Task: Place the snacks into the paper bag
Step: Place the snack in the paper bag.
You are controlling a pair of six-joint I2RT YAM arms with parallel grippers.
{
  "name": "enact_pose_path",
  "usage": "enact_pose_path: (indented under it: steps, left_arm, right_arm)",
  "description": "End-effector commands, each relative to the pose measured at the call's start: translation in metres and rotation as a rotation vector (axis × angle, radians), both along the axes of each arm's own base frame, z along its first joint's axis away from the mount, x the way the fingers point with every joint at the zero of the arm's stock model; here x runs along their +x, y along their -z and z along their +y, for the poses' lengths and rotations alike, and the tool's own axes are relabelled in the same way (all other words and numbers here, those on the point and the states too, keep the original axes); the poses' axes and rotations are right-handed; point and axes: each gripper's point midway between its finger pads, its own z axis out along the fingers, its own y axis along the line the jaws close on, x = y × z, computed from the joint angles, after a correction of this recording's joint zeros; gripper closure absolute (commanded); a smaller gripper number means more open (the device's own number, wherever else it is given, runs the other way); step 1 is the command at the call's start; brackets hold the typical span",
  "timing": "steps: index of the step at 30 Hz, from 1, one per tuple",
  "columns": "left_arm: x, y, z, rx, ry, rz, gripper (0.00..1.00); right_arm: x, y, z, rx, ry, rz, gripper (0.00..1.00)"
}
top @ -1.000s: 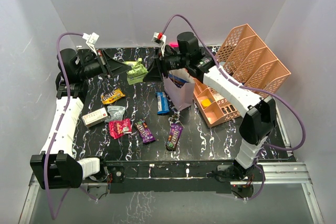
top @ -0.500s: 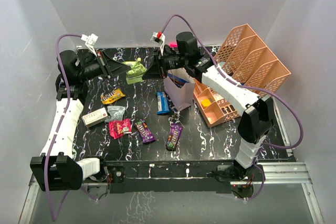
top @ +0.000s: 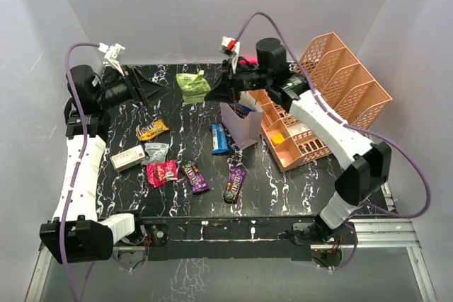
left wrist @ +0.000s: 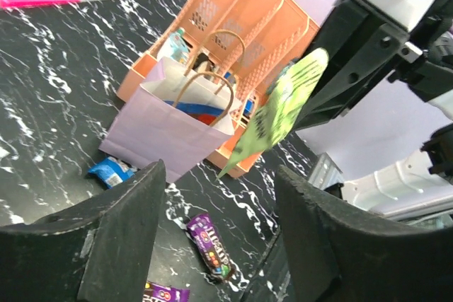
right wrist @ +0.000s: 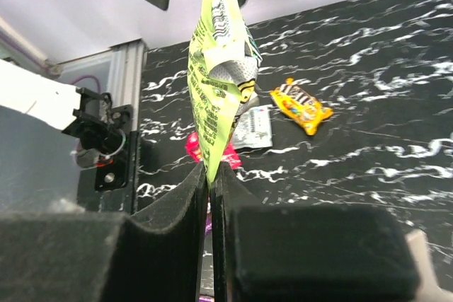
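Note:
A lime-green snack packet (top: 191,86) hangs in the air at the back of the table, pinched at one edge by my right gripper (top: 211,95), which is shut on it. In the right wrist view the packet (right wrist: 216,68) rises from between the shut fingers (right wrist: 210,175). My left gripper (top: 160,87) is open, just left of the packet and apart from it (left wrist: 279,107). The paper bag (top: 241,125) stands upright below and right of the packet, with a blue and red pouch (left wrist: 195,111) inside. Several more snacks lie on the table, among them an orange one (top: 152,130) and a blue one (top: 219,139).
A salmon mesh organiser (top: 340,83) and a low tray (top: 294,143) stand to the right of the bag. A white box (top: 127,157), a silver packet (top: 156,151), a red-pink packet (top: 161,172) and two purple bars (top: 195,177) (top: 235,183) lie on the front half of the black marbled table (top: 283,182).
My left gripper has opened, let go of the green packet and drawn back to the left. The right gripper has shut on the packet and carried it slightly right and up.

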Motion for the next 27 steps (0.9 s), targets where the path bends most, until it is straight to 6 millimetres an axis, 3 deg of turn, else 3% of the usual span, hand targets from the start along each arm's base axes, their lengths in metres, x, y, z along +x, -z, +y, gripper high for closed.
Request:
enact_pose_path:
  steps: [1,9,15,20,27]
  left_arm:
    - [-0.008,-0.027,0.017,0.096,-0.056,-0.131,0.35]
    - [0.007,-0.021,0.071,0.301,-0.292,-0.166,0.25]
    - [0.007,0.005,0.11,0.531,-0.447,-0.134,0.06]
    - [-0.001,0.017,0.127,0.571,-0.515,-0.127,0.02]
    - [-0.002,0.024,0.136,0.561,-0.552,-0.119,0.02]
  right_arm:
    - [0.005,-0.037,-0.04,0.014,0.111,-0.163,0.92]
    - [0.028,-0.04,-0.112,-0.079,0.394,-0.254,0.92]
    - [0.037,-0.017,-0.149,-0.232,0.556,-0.316,0.92]
    - [0.036,-0.004,-0.164,-0.285,0.614,-0.321,0.92]
    - [0.044,0.018,-0.163,-0.334,0.616,-0.262,0.92]
